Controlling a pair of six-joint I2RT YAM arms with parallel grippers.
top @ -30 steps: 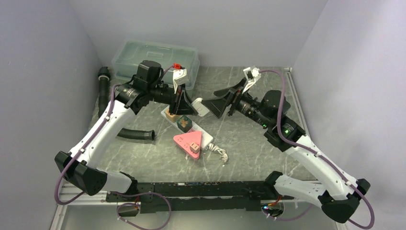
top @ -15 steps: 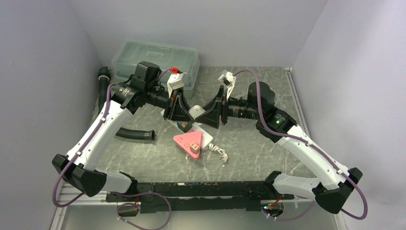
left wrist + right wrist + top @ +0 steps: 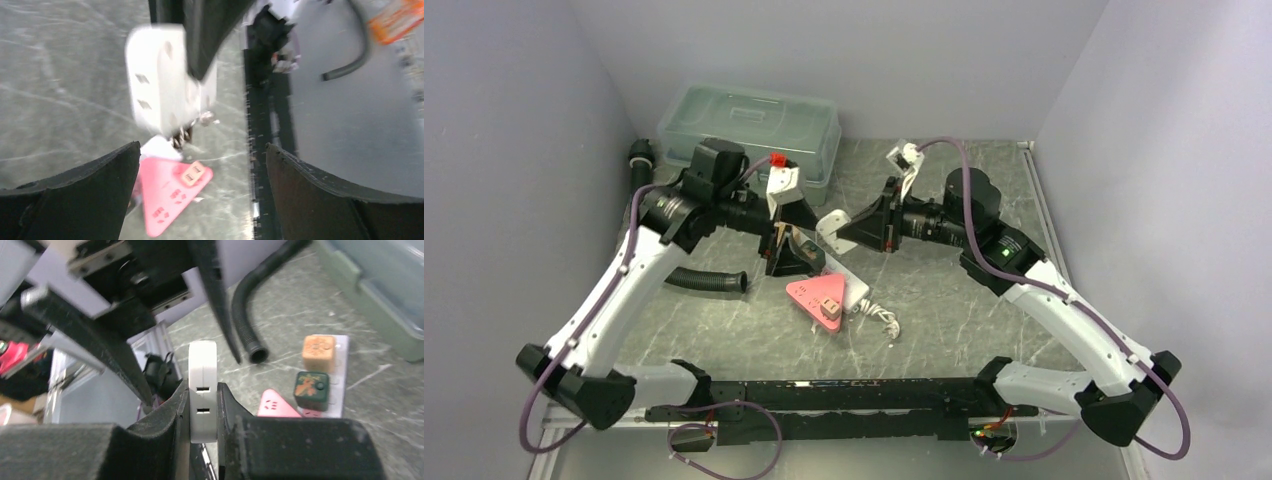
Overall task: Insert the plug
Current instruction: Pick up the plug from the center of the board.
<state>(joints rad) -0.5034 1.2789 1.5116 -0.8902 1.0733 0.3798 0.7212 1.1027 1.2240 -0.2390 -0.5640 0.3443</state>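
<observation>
My right gripper [image 3: 842,232] is shut on the white plug [image 3: 831,227], which hangs in the air above the power strip [image 3: 854,283]. The right wrist view shows the plug [image 3: 203,382] squeezed flat between both pads of the right gripper [image 3: 202,390]. Just left of it, my left gripper [image 3: 786,250] stands open and apart from the plug. In the left wrist view the plug [image 3: 162,90] shows dark slots in its white face, with nothing between the left gripper's [image 3: 202,147] fingers. Below lies a pink triangular adapter [image 3: 167,192].
An orange cube [image 3: 319,351] and a green cube [image 3: 311,385] sit plugged into the strip beside the pink adapter [image 3: 817,295]. A black corrugated hose [image 3: 709,282] lies at the left. A clear lidded box [image 3: 749,125] stands at the back. A white cord [image 3: 884,320] coils near the strip.
The right gripper came in from the right and shut on the white plug. The left gripper let go of it, opened wide and drew back to the left.
</observation>
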